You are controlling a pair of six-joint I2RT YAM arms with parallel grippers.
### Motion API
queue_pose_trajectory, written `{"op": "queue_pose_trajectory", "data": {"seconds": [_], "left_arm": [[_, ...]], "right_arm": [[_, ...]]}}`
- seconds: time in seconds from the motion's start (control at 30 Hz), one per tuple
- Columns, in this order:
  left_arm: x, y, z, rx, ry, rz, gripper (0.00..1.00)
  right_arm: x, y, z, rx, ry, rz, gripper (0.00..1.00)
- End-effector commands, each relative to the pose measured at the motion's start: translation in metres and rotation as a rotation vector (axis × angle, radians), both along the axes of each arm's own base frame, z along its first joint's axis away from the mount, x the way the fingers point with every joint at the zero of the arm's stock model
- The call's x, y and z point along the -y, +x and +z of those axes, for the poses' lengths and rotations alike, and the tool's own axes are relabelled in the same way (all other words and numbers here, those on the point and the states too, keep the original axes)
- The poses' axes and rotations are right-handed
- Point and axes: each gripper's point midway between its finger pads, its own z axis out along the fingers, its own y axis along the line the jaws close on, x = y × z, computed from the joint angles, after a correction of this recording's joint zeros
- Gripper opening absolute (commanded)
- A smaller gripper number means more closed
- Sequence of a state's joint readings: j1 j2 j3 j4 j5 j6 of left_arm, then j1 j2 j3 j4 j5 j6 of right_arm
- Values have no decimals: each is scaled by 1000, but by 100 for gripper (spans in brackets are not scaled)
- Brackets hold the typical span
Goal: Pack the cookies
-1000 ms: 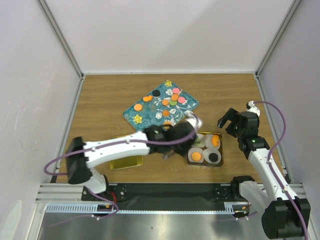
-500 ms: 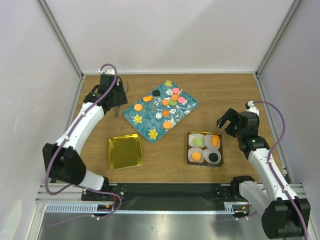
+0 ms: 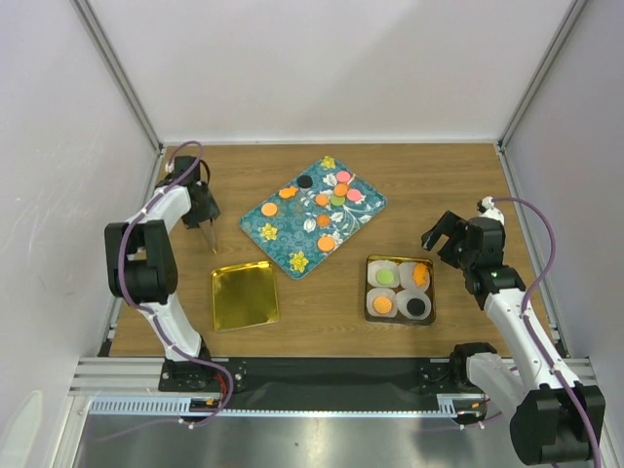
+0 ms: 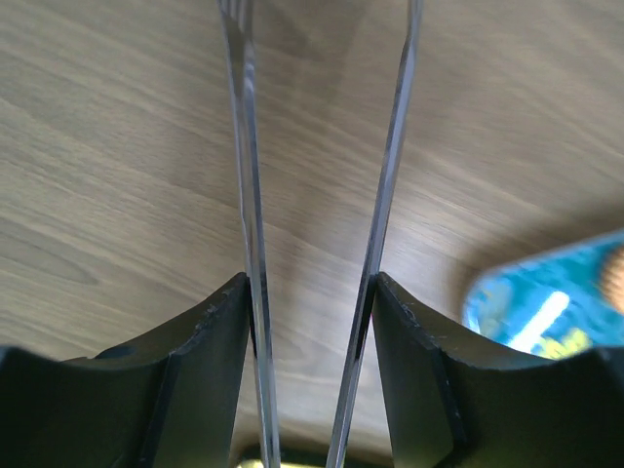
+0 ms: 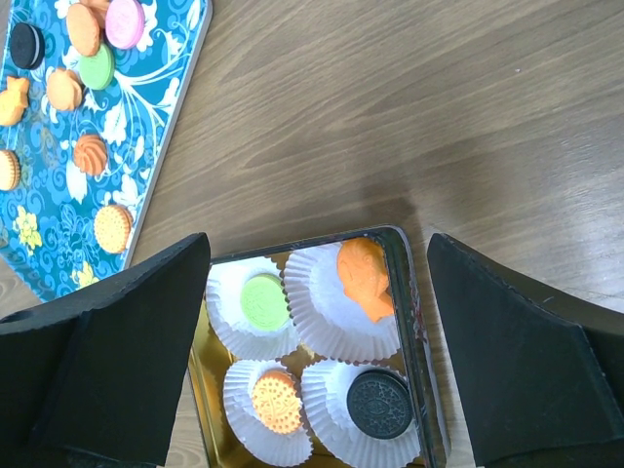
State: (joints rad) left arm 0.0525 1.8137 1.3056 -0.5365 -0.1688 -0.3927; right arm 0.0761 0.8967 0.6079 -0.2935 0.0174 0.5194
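Observation:
Several cookies (image 3: 331,200), mostly orange with green, pink and black ones, lie on the teal floral tray (image 3: 283,226). The gold box (image 3: 430,292) holds four white paper cups, each with one cookie: green (image 5: 263,300), orange fish-shaped (image 5: 366,278), round orange (image 5: 276,401) and black (image 5: 379,405). My left gripper (image 3: 202,216) is at the table's far left, part open, holding metal tongs (image 4: 249,195) whose blades stand apart and empty over bare wood. My right gripper (image 5: 317,244) is open and empty above the box, just to its right in the top view (image 3: 444,234).
A gold lid (image 3: 244,294) lies flat to the left of the box, near the front. A blurred corner of the teal tray shows in the left wrist view (image 4: 546,312). Metal frame posts and white walls bound the table on three sides.
My left arm has swung from over the gold box in the middle to the far left of the table, carrying the tongs. The right arm has not moved.

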Motion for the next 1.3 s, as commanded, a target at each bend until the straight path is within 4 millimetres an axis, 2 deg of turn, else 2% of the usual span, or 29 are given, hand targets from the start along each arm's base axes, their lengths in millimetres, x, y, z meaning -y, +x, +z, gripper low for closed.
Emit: {"op": "queue_pose_trajectory", "data": {"seconds": [0.0, 0.13, 0.27, 0.37, 0.5, 0.8, 0.9, 0.97, 1.0, 1.03, 1.07, 1.13, 1.23, 1.27], "left_arm": [[-8, 17, -3, 25, -8, 23, 56], [-12, 16, -18, -6, -15, 40, 57], [-15, 16, -26, -22, -9, 41, 59], [-17, 16, -29, -28, -5, 42, 64], [-17, 17, -25, -19, -4, 40, 76], [-16, 27, 4, 32, -5, 20, 94], [-16, 25, 16, 56, -1, 24, 97], [-17, 23, 33, 90, 3, 33, 98], [-17, 19, 37, 97, 1, 36, 98], [-14, 17, 55, 141, -2, 34, 98], [-12, 14, 63, 162, 0, 32, 97], [-5, 3, 69, 171, 13, 28, 96], [14, -17, 87, 227, 1, 9, 93], [27, -32, 87, 238, -6, -14, 91]], "right_arm": [[1, 7, 9, 35, -10, 4, 99], [1, 7, 8, 32, -8, 5, 100], [1, 8, 7, 29, -8, 7, 100], [0, 8, 6, 24, -7, 6, 100], [1, 8, 5, 22, -12, 6, 100], [0, 8, 5, 18, -8, 10, 100], [0, 8, 6, 23, -8, 12, 100], [0, 8, 5, 21, -9, 10, 99], [0, 9, 6, 24, -7, 12, 100], [0, 8, 5, 20, -9, 10, 100], [0, 9, 6, 23, -8, 10, 100], [0, 8, 4, 15, -9, 12, 100], [0, 8, 3, 11, -10, 13, 100], [0, 8, 4, 12, -12, 13, 100]]}}
